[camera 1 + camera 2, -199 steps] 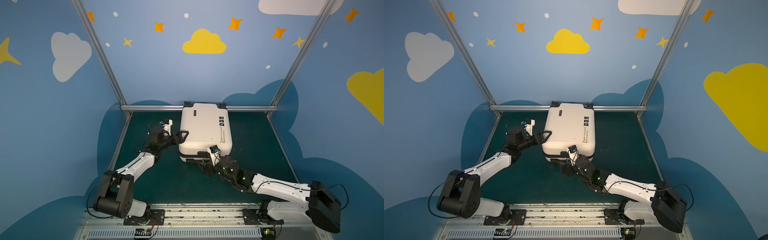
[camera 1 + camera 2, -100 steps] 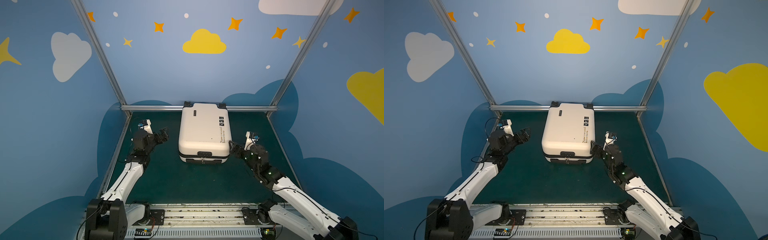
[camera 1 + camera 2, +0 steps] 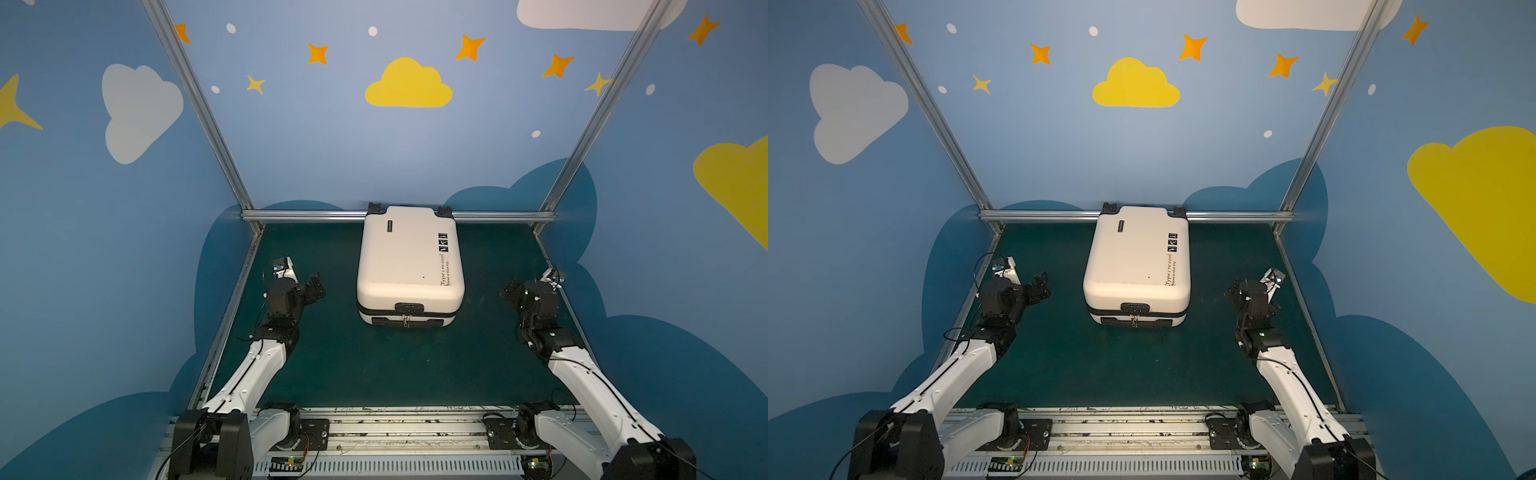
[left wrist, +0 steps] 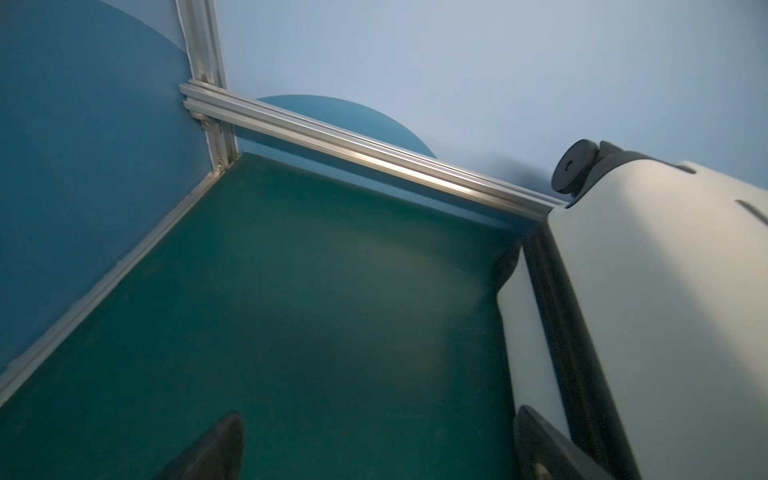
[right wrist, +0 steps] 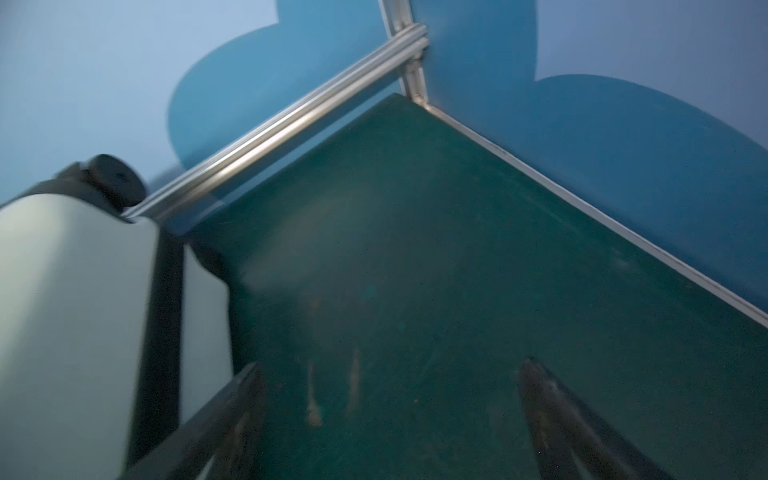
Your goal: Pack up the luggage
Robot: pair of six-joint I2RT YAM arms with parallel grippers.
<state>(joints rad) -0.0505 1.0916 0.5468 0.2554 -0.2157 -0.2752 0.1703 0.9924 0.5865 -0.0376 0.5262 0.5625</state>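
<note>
The luggage [image 3: 409,257] [image 3: 1138,257] is a cream-white hard-shell suitcase lying flat and closed at the back middle of the green mat. Its black wheels touch the rear rail, and its lock and zipper pull face the front. My left gripper [image 3: 316,286] [image 3: 1040,286] hovers open to the left of it, apart from the shell. My right gripper [image 3: 509,291] [image 3: 1233,291] hovers open to the right, also apart. The left wrist view shows the luggage [image 4: 644,291] beside my open left gripper [image 4: 378,436]. The right wrist view shows the luggage [image 5: 70,311] beside my open right gripper [image 5: 390,374]. Only mat lies between the fingers of each.
An aluminium rail [image 3: 307,215] runs along the back of the mat [image 3: 374,365], with upright posts at both rear corners. Blue walls close in the left, right and back sides. The arms' base rail [image 3: 395,428] lies along the front edge.
Both arms have drawn back from the luggage. The left gripper left its left side and the right gripper left its front end near the lock. Each has swung outward toward its own wall.
</note>
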